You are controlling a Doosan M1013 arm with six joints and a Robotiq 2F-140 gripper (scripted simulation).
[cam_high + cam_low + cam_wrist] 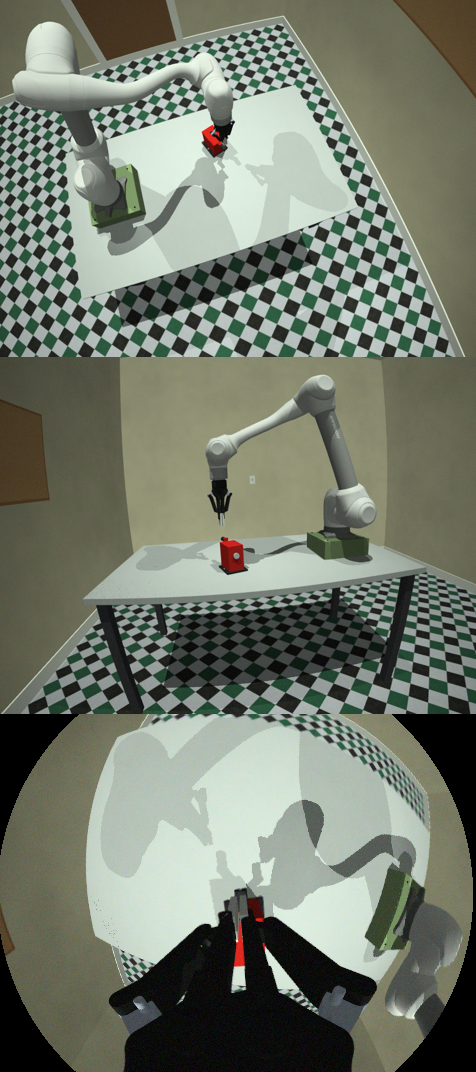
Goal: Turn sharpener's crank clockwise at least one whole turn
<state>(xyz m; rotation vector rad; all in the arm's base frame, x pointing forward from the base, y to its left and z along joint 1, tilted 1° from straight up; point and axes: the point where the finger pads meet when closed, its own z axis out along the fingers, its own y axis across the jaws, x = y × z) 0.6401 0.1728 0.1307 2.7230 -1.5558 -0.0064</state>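
The red pencil sharpener (pixel 210 139) (pixel 229 553) (pixel 238 956) stands on its dark base plate near the middle of the table (pixel 276 122) (pixel 307 576). The crank's knob (pixel 222 538) sits at the top, at the sharpener's far end in the exterior view. My gripper (pixel 221 136) (pixel 221 522) (pixel 239 905) points straight down and is shut with nothing between the fingers. It hangs a short way above the knob and does not touch it. In the wrist view the closed fingers hide most of the sharpener.
The arm's green mounting block (pixel 132 192) (pixel 336 547) (pixel 388 910) stands on one end of the table. The arm's shadows fall across the table top. A checkered floor surrounds the table.
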